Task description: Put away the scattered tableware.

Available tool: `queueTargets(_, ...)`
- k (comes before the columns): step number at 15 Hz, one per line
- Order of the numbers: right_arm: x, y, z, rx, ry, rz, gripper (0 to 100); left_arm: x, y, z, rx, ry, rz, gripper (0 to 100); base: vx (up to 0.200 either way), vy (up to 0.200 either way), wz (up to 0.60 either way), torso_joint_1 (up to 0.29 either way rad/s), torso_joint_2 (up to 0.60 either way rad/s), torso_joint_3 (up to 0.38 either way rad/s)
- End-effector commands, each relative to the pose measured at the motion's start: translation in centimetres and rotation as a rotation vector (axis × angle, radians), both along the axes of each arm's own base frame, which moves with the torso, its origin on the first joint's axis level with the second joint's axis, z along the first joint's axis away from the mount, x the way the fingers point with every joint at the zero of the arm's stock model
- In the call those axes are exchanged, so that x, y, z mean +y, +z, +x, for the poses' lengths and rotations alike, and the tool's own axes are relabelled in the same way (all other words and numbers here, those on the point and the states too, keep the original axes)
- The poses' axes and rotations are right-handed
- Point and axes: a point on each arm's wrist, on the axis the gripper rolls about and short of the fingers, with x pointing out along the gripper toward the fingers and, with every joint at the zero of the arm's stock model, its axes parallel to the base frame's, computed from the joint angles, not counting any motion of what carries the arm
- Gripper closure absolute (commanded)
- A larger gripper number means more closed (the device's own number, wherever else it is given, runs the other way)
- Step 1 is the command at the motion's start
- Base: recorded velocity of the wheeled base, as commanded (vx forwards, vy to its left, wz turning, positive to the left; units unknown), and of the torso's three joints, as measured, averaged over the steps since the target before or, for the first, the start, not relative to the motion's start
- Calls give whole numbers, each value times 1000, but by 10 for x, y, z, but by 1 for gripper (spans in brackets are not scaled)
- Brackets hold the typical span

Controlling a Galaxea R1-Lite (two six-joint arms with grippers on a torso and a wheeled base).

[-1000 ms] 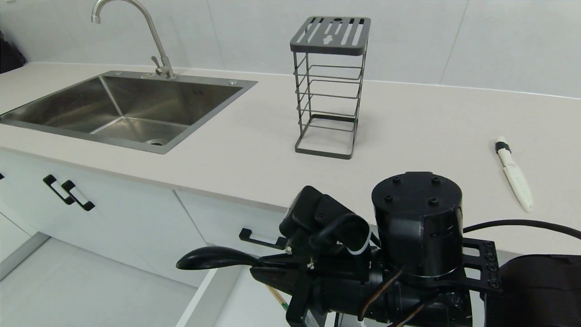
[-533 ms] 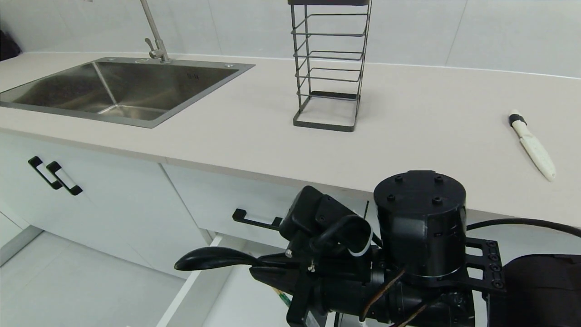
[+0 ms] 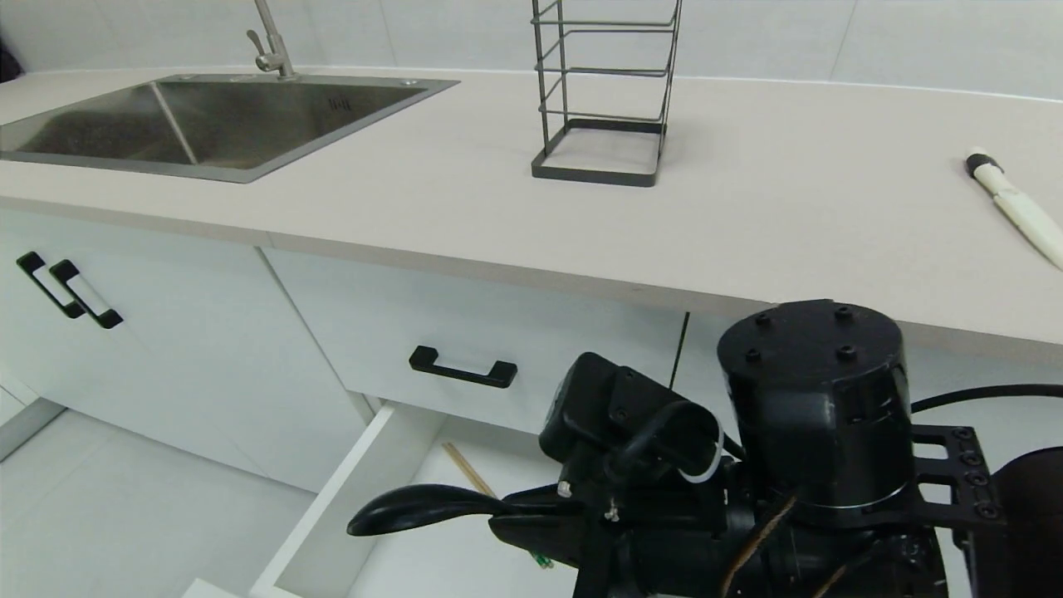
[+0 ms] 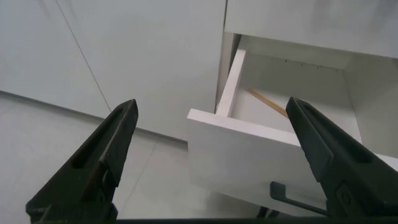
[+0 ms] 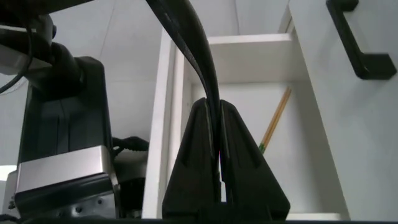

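The robot is carrying out the stowing step. The right gripper [image 3: 536, 508] is clamping its fingers tight on the handle of a black spoon [image 3: 407, 507] and holding it above the open drawer [image 3: 328, 515], with the spoon's bowl pointing toward 9 o'clock in the head view. A pair of chopsticks [image 3: 467, 468] is already lying in the drawer, just past the spoon toward 12 o'clock. The left gripper [image 4: 211, 107] is hanging with its fingers spread wide apart and holding nothing, facing the drawer's front panel.

The next move is probably calling for the right arm to bring the spoon down inside the drawer walls, beside the chopsticks, before the fingers part. A high release is risking a bounce against the near wall.

A white knife [image 3: 1017, 212] is still waiting on the counter [image 3: 789, 208] at about 2 o'clock, well apart from the wire rack [image 3: 598, 162] at 12 o'clock and the sink [image 3: 199, 170] at 10 o'clock.

Compared with a second ago, the whole head view is tipping downward: the rack's top and the tap are sliding out at the top, and more of the drawer is coming into sight. That is the camera moving, not the things. The grip on the spoon is looking unchanged.
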Motion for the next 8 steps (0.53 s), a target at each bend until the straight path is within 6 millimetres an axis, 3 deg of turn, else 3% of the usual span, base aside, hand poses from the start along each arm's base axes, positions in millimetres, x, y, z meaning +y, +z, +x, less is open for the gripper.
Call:
queueTargets(1,-21,14,-10,5,-5,-16,100,0,0,0,-1,2,-1,0,0,0,0,-17,188,36)
queueTargets(3,-26,13,-10,9,-25,-44,100,0,0,0,-1,2,-1,0,0,0,0,-2,85,39)
queueTargets(4,-19,9,-6,5,-36,-40,100,0,0,0,-1,1,-1,0,0,0,0,0,0,0)
queueTargets(7,17,-16,5,-6,-23,-37,100,0,0,0,-1,1,-1,0,0,0,0,0,0,0)
queueTargets(8,38,-25,10,-3,-8,-45,100,0,0,0,-1,2,-2,0,0,0,0,0,0,0)
